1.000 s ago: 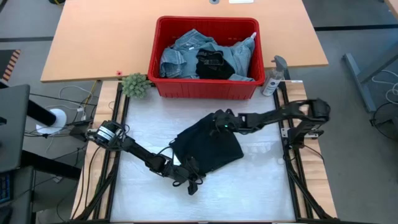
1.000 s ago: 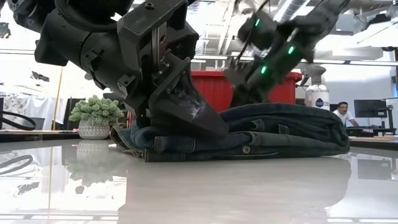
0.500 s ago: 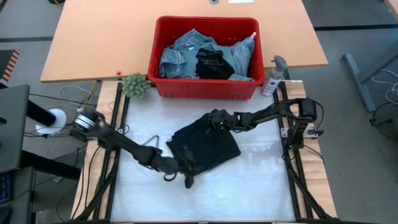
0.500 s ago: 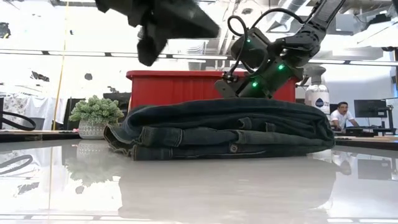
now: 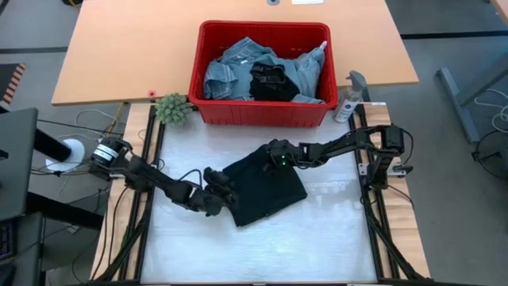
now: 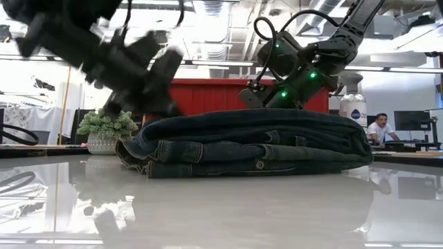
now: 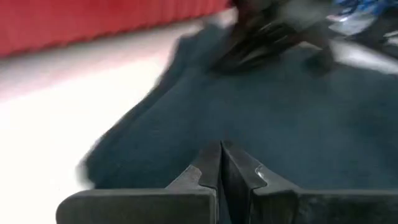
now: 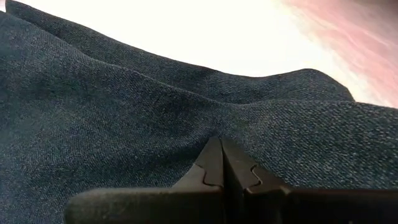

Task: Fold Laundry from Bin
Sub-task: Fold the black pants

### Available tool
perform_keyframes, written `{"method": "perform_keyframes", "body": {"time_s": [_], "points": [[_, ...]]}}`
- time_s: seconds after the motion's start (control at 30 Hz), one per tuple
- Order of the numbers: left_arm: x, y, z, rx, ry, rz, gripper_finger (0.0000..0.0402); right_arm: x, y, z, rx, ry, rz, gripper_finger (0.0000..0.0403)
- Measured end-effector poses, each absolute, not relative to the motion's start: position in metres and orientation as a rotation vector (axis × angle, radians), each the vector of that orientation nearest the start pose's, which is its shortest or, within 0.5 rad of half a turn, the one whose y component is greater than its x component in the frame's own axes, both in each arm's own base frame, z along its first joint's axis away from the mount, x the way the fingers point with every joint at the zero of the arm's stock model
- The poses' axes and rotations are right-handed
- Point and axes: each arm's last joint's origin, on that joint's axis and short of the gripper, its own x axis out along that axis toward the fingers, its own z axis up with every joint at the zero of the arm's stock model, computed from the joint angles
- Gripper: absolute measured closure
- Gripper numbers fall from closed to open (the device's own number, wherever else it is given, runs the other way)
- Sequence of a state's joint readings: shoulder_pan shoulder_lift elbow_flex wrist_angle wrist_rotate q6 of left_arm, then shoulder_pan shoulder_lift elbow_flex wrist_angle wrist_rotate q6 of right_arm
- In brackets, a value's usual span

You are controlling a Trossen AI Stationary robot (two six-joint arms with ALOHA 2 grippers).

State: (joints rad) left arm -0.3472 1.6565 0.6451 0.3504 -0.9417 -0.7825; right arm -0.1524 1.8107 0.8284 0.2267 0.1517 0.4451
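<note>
A folded dark denim garment [image 5: 266, 189] lies flat in the middle of the white table, its folded layers showing at the near side [image 6: 228, 158]. My right gripper [image 5: 272, 156] reaches in from the table's right, shut, its tips on the garment's far part [image 8: 222, 149]. My left gripper [image 5: 225, 193] is shut and stands over the garment's left edge [image 7: 222, 155], blurred in the low view [image 6: 156, 83]. The red bin [image 5: 262, 114] at the far edge holds light blue denim and a black piece [image 5: 270, 78]. My right gripper presses its shut fingertips down on the top layer of the dark garment near its far edge [image 8: 186, 134]. It comes slanting down from the table's far right. The cloth bulges in a low fold just beyond the tips [image 8: 292, 87]. My left gripper: whether it touches the garment's left edge I cannot tell.
A small green plant [image 5: 172, 109] stands left of the bin and a spray bottle [image 5: 348, 99] right of it. A person [image 6: 379, 128] sits in the room beyond the table. Bare white table lies near and left of the garment [image 5: 182, 246].
My left gripper has risen from the table at the garment's near left corner, gone toward the far edge and turned, and now stands over the garment's left edge. My right gripper has sunk a little onto the garment, whose top lies flatter.
</note>
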Motion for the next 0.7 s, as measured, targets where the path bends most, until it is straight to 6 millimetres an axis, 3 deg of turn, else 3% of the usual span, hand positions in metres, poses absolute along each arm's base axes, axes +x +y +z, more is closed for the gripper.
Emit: {"method": "perform_keyframes", "body": {"time_s": [0.17, 0.33, 0.43, 0.57, 0.63, 0.7], "points": [[0.263, -0.054, 0.116, -0.450, 0.271, 0.771, 0.0401, 0.335, -0.056, 0.124, 0.442, 0.668, -0.462, 0.0389], [0.251, -0.049, 0.104, -0.514, 0.303, 0.765, 0.0401, 0.334, -0.055, 0.134, 0.446, 0.639, -0.454, 0.0385], [0.252, -0.049, 0.105, -0.524, 0.303, 0.740, 0.0401, 0.330, -0.050, 0.161, 0.449, 0.583, -0.425, 0.0386], [0.256, -0.051, 0.109, -0.509, 0.298, 0.721, 0.0402, 0.324, -0.034, 0.217, 0.449, 0.384, -0.345, 0.0388], [0.257, -0.051, 0.109, -0.512, 0.294, 0.717, 0.0402, 0.320, -0.019, 0.228, 0.439, 0.359, -0.307, 0.0388], [0.257, -0.050, 0.109, -0.522, 0.299, 0.708, 0.0401, 0.319, -0.001, 0.227, 0.422, 0.384, -0.293, 0.0388]]}}
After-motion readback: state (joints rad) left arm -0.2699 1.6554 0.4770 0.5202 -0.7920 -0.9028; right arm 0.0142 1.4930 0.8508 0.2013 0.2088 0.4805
